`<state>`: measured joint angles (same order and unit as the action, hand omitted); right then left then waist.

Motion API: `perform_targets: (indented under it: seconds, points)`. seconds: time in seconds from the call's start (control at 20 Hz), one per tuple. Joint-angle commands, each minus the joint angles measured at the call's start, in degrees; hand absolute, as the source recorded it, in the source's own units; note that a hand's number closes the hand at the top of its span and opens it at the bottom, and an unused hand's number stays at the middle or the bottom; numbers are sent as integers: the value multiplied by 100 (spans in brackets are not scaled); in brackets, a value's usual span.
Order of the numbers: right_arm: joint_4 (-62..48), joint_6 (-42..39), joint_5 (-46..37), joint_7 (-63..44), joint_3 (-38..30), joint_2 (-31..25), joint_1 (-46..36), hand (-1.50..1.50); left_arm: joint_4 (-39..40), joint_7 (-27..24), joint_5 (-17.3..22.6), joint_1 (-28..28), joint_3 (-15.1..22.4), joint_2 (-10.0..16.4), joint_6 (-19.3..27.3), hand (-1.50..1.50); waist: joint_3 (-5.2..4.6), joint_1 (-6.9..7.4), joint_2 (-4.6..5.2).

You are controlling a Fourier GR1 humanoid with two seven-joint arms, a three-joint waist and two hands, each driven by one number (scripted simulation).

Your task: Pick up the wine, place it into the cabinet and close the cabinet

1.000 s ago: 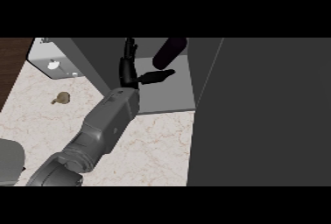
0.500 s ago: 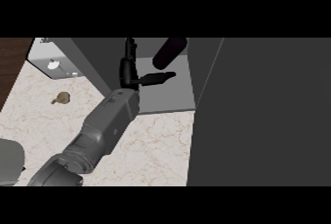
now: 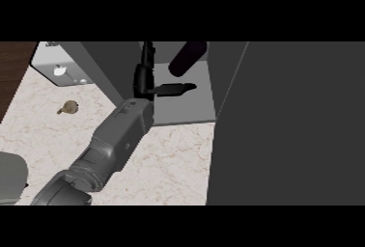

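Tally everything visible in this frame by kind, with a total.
wine bottle: 1
cabinet: 1
left robot hand: 1
small brown item: 1
light grey box: 1
grey object at lower left edge: 1
Total: 6

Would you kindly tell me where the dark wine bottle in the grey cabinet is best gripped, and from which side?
Probably round its middle, from the view's left: the dark wine bottle leans up to the right, the open left hand stands beside it there, and a dark panel closes off its right.
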<state>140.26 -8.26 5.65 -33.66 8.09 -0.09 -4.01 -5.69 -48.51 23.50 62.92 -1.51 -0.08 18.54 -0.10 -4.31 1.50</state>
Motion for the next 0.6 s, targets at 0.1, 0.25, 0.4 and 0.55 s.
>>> perform_targets:
  seconds: [0.1,0.25,0.4,0.55]
  points:
    - [474,43,216,-415,11,-79,-10,-150,-56,-105,162,-274,-66,7,-267,-150,2,89,-66]
    - [310,28,315,-354,-188,-121,-184,-150,-78,-100,307,-341,-33,7,-426,-150,3,70,-68]
    - [268,170,-48,-365,160,4,-167,-150,-144,-206,416,-498,-33,7,-715,-150,0,133,-80]
    - [13,118,101,-269,52,-1,-350,-150,-117,-339,654,-470,22,7,-573,-150,1,7,-55]
